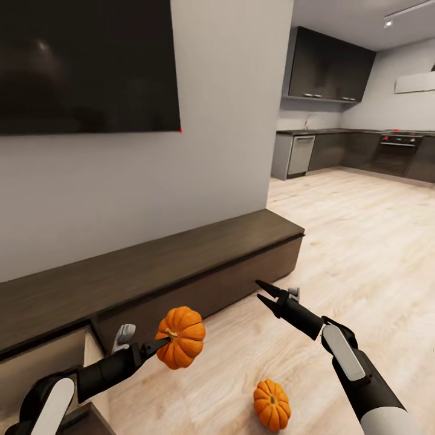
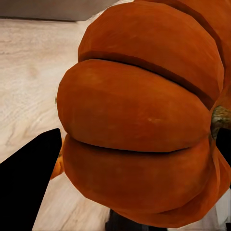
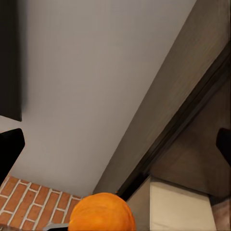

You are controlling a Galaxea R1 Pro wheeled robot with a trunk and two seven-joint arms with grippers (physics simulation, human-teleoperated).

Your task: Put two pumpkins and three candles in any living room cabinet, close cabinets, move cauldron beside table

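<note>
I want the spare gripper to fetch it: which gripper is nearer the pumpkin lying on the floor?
Right. The open right gripper hangs above and behind the floor pumpkin; the left gripper is off to its left, shut on the other pumpkin.

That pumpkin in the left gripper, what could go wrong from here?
The left gripper seems to pinch the held pumpkin near its stem, so it could slip and drop to the floor. The drawer of the cabinet looks only partly open, so the pumpkin may catch its edge. The second pumpkin on the floor could get knocked.
</note>
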